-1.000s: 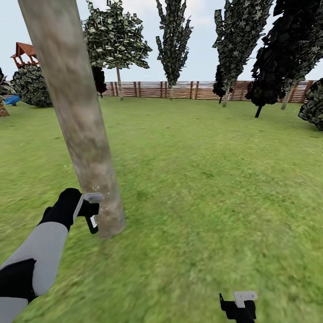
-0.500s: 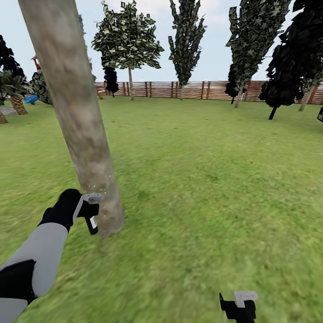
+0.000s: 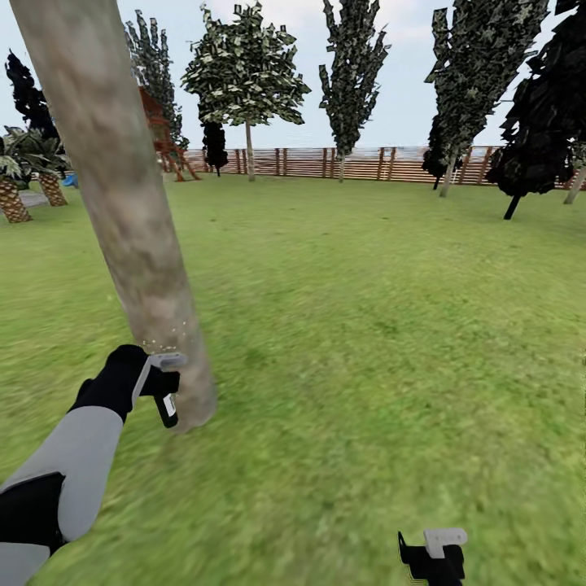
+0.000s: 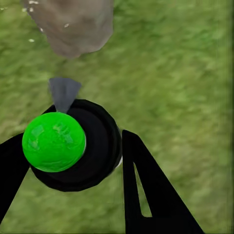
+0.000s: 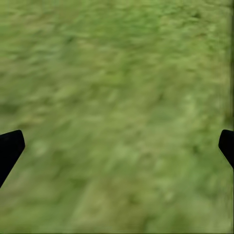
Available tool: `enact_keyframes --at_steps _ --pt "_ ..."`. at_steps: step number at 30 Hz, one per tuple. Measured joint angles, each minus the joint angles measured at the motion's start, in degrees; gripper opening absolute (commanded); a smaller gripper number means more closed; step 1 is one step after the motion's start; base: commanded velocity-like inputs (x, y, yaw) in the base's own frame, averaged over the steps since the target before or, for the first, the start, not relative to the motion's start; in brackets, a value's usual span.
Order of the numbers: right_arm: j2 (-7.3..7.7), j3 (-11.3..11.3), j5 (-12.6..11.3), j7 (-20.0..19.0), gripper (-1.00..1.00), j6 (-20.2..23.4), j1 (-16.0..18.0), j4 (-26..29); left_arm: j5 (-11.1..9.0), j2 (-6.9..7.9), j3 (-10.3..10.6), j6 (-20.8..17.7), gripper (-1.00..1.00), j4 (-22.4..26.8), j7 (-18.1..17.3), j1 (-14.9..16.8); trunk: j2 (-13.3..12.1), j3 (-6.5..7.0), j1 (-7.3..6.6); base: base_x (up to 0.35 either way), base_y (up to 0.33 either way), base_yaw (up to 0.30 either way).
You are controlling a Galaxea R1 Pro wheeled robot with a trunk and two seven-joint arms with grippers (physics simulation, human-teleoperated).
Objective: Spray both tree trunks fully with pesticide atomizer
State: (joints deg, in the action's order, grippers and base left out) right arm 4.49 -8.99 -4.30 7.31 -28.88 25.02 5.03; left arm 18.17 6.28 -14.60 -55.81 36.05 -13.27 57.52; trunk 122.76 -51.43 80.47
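**Atomizer held low against one trunk, second gripper idle over grass**

Lawn (image 3: pixel 366 325): one wide green spread, running back to one reddish slat fence (image 3: pixel 358 161) along the far side.

Trees at the far edge: at least eight in a loose row, among them these five. One broad-crowned tree with a thin pale trunk (image 3: pixel 244 73), one narrow tall one just right of it (image 3: pixel 352 65), one more further right (image 3: pixel 472 73), one near-black one at far right (image 3: pixel 545 106), one narrow one at far left behind the big trunk (image 3: pixel 150 61). Two low striped palm-like plants (image 3: pixel 16 195) at the left edge. One red-brown wooden play frame (image 3: pixel 163 130) near the fence, partly hidden.

Near trunk (image 3: pixel 122 203): one thick pale grey-brown column, leaning in the head view, base flared into the grass at near left. A few white specks (image 3: pixel 163 338) sit on the bark low down, just above the bottle; specks also show on the trunk base in the left wrist view (image 4: pixel 73 24).

Left gripper (image 3: pixel 159 382): clenched on the pesticide atomizer (image 3: pixel 167 405), one small dark bottle with a pale label, right beside the trunk base. In the left wrist view the bottle (image 4: pixel 83 146) sits between the two black fingers (image 4: pixel 146 190), a bright green round top facing the camera, grey nozzle aimed at the trunk.

Right gripper (image 3: pixel 431 557): low at near right, over bare grass; its two fingertips (image 5: pixel 9 146) stand wide apart, nothing between them.
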Motion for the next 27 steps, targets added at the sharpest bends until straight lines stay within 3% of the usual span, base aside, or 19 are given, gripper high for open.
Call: enact_keyframes --at_steps 3,6,8,18,27 --pt "-0.01 0.0 0.0 0.0 1.0 0.0 0.0 0.1 0.3 0.45 -0.1 0.2 -1.0 0.0 0.1 -0.1 0.0 0.0 0.0 0.12 -0.27 0.0" --pt "-0.01 0.0 0.0 0.0 1.0 0.0 0.0 0.1 0.4 2.4 -0.1 0.4 -1.0 -0.1 0.0 -0.2 0.0 0.0 0.01 0.072 -0.27 0.085" --pt "-0.02 0.0 0.0 0.0 1.0 0.0 0.0 0.1 0.0 2.68 -0.1 0.4 -1.0 -0.1 0.0 -0.2 0.0 0.0 0.01 0.019 -0.271 0.228" --pt "-0.02 0.0 0.0 0.0 1.0 0.0 0.0 0.1 -0.3 2.67 -0.3 0.8 -1.0 -0.2 0.1 -3.4 0.0 0.0 0.02 0.004 -0.272 0.268" --pt "-0.01 0.0 0.0 0.0 1.0 0.0 0.0 0.1 -0.3 2.14 -0.4 0.8 -1.0 -0.1 0.6 -3.4 0.0 0.0 -0.01 0.188 -0.226 0.024"
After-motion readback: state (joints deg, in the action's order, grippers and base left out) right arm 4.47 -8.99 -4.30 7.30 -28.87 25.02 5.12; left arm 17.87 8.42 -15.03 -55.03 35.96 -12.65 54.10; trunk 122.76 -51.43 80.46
